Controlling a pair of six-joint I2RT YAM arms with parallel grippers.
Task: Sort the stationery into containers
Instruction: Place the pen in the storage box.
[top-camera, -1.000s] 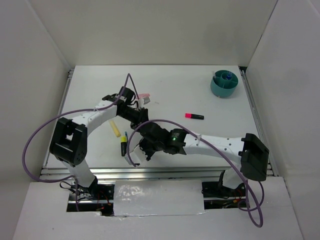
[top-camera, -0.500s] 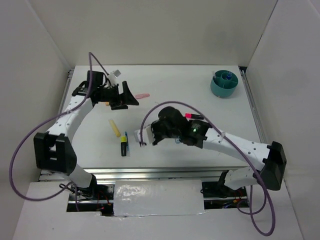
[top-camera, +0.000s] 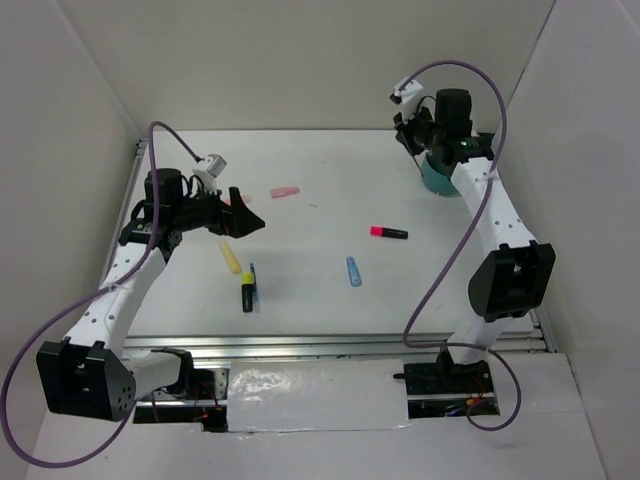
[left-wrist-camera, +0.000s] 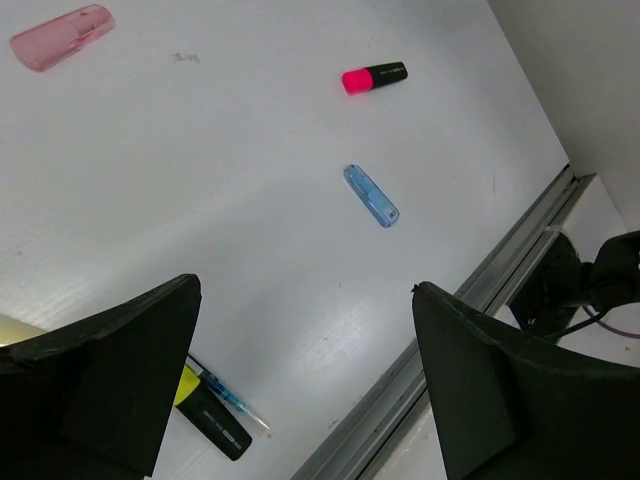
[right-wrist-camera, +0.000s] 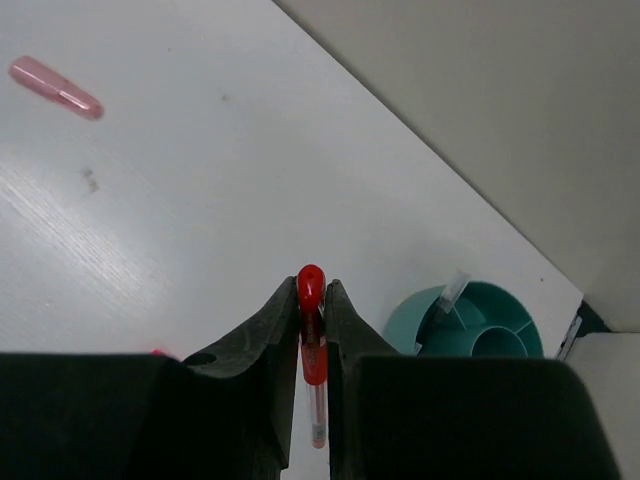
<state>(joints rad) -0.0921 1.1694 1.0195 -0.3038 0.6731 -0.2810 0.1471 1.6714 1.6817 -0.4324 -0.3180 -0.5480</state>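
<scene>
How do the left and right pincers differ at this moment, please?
The left pincer is open and empty, while the right pincer is shut on a red pen. The left pincer hangs over the left side of the table; the right pincer is at the far right, by the teal cup. Both are raised off the table.

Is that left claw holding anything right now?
No, the left gripper is open, its black fingers wide apart with nothing between them.
</scene>
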